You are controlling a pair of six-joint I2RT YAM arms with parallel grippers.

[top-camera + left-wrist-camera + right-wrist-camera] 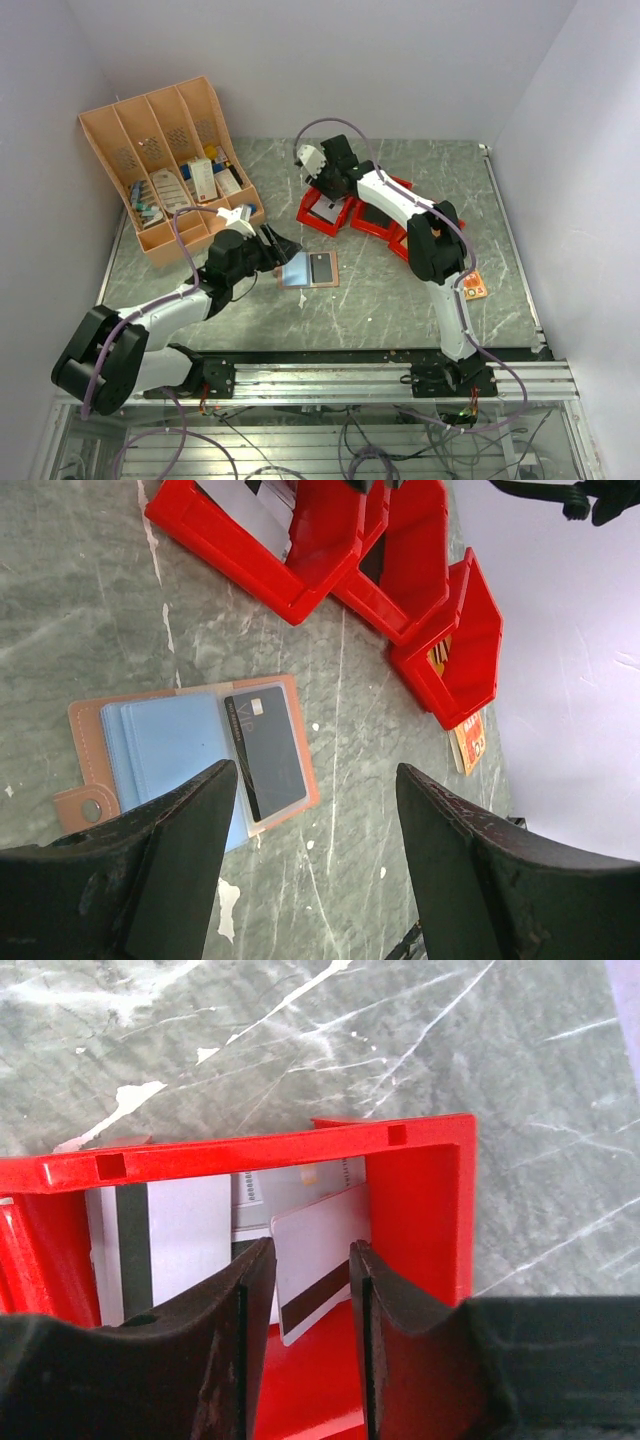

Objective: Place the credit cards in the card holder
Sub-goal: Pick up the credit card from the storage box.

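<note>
Tan-brown card holder (190,750) lies opened flat on the grey table (70,600), with a dark card (268,745) in its sleeve. The left gripper (315,775) hangs above it, jaws spread wide. The right gripper (312,1260) is in a red tray (420,1210), with its jaws standing close on both sides of a white card (318,1238); whether they press it I cannot tell.

Our left arm (160,312) reaches low and forward from its base, and the left end effector (315,780) tips downward with its fingers spread wide. Our right arm (395,200) bends at the elbow and reaches back to the left. The right end effector (310,1260) points down, its fingers a narrow gap apart.
</note>
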